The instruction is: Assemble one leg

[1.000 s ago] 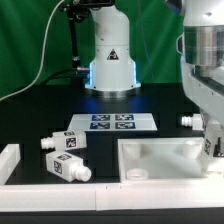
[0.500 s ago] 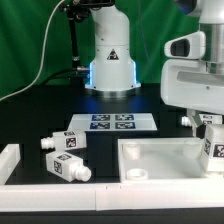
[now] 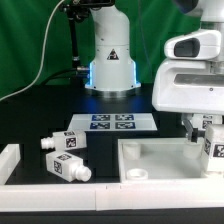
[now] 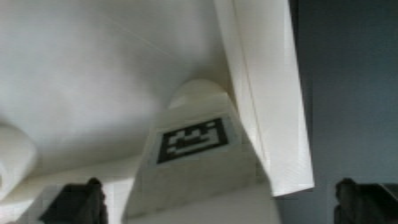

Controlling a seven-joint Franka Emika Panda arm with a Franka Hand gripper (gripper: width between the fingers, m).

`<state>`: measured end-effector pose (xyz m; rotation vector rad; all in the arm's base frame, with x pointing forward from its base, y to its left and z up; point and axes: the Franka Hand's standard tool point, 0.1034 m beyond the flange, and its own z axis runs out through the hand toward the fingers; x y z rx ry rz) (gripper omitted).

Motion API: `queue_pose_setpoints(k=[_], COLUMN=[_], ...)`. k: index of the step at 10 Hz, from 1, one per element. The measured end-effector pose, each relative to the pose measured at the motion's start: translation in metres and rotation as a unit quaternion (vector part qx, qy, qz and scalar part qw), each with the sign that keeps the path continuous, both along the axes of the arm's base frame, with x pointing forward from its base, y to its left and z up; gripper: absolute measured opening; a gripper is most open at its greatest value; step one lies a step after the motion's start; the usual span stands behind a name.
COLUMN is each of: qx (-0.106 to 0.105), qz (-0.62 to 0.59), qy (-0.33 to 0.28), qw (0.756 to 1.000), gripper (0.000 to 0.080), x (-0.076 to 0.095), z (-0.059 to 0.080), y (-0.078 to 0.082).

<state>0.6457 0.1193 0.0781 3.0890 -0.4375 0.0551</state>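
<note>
Two legs [image 3: 62, 156] lie at the exterior view's left of the tabletop [image 3: 165, 158]. The marker board [image 3: 112, 122] lies behind them, before the robot base [image 3: 110, 60].

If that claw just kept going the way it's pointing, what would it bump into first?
Most likely the leg standing in the tabletop: the wrist view shows it between the gripper fingertips, though depth is unclear.

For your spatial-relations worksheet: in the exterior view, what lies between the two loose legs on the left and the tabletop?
Nothing: bare black table separates the two legs from the tabletop, as the exterior view shows.
</note>
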Motion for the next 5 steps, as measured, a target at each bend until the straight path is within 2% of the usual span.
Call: queue_pose_setpoints(k=[2, 3, 4, 5], qx=[0.000, 0.002, 0.003, 0.004], qz=[-0.001, -0.037, -0.066, -0.128], qy=[0.000, 0.000, -0.001, -0.002], qw=[1.000, 0.999, 0.998, 0.992], gripper=[0.0394, 0.0394, 0.0286, 0.0286], x=[0.0000, -0.0004, -0.0004, -0.0002], z=[-0.0002, -0.0006, -0.0006, -0.0008], y=[-0.0003, 0.0001, -0.0005, -0.0018])
